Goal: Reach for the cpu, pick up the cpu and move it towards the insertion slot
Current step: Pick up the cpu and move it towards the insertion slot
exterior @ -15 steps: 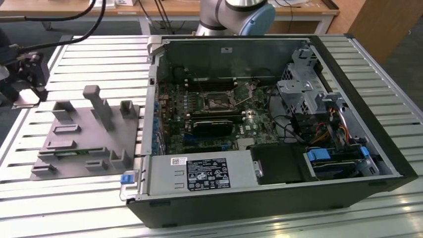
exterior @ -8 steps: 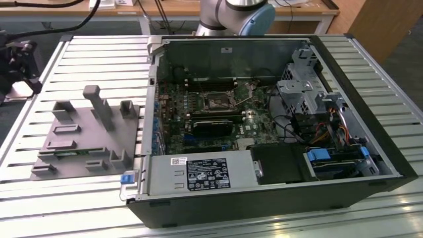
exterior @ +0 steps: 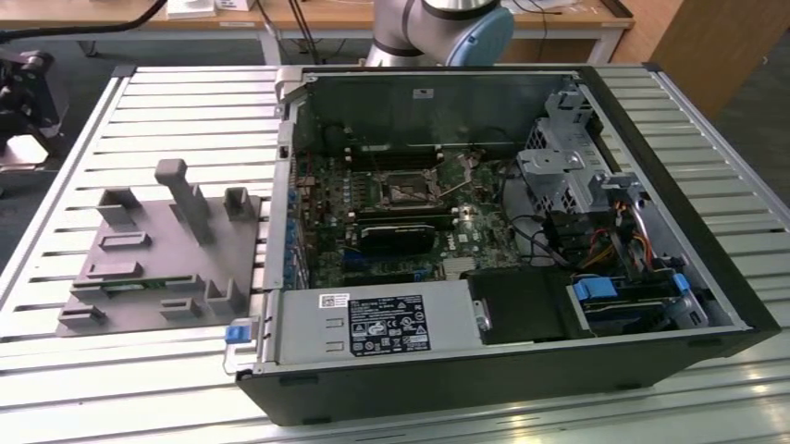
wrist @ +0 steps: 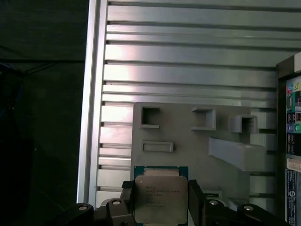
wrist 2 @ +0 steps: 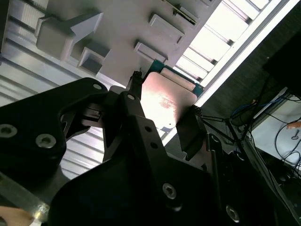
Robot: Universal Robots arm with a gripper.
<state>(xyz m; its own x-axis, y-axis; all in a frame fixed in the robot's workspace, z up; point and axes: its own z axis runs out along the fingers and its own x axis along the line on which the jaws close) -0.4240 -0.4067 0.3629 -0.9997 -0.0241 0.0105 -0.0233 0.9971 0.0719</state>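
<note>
Silvery square cpu (wrist: 161, 200) clamped in black pincer (wrist: 161, 190), judged lifted off grey plastic fixture (wrist: 188, 146); dark metal-framed insertion slot (exterior: 405, 190) unreached.

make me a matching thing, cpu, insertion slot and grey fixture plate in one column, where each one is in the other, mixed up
1. cpu
2. insertion slot
3. grey fixture plate

a. lying on the slatted table
b. held in the pincer
c. on the green board inside the computer case

Pairs: 1-b, 2-c, 3-a
</note>
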